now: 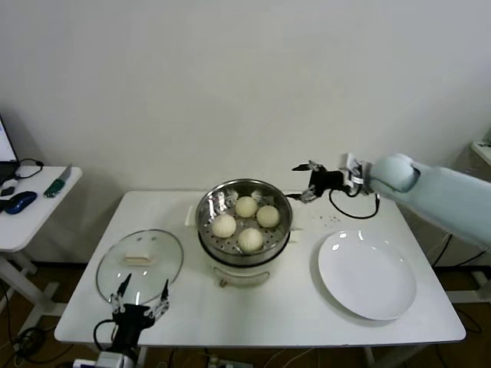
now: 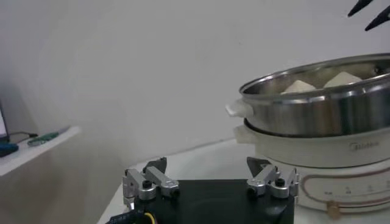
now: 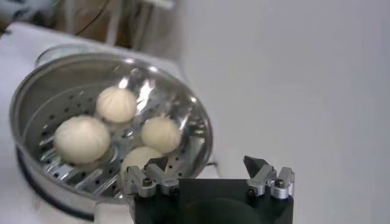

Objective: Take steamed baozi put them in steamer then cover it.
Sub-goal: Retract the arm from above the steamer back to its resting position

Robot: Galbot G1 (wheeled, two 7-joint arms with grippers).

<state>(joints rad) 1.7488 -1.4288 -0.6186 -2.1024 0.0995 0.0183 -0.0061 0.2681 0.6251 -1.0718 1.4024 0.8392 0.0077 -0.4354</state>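
Four cream-white baozi (image 1: 245, 221) lie inside the shiny steel steamer (image 1: 209, 208) on its white pot base, mid-table. They also show in the right wrist view (image 3: 82, 139) within the steamer (image 3: 195, 115). The clear glass cover (image 1: 140, 264) with its white handle lies flat on the table left of the steamer. My right gripper (image 1: 306, 181) is open and empty, hovering just right of the steamer's rim. My left gripper (image 1: 140, 301) is open and empty at the table's front edge, just in front of the cover. The left wrist view shows the steamer (image 2: 317, 103) from the side.
An empty flat white plate (image 1: 367, 274) lies right of the steamer. A black cable (image 1: 354, 205) loops behind it. A side table (image 1: 34, 203) with small items stands at far left. A white wall runs behind the table.
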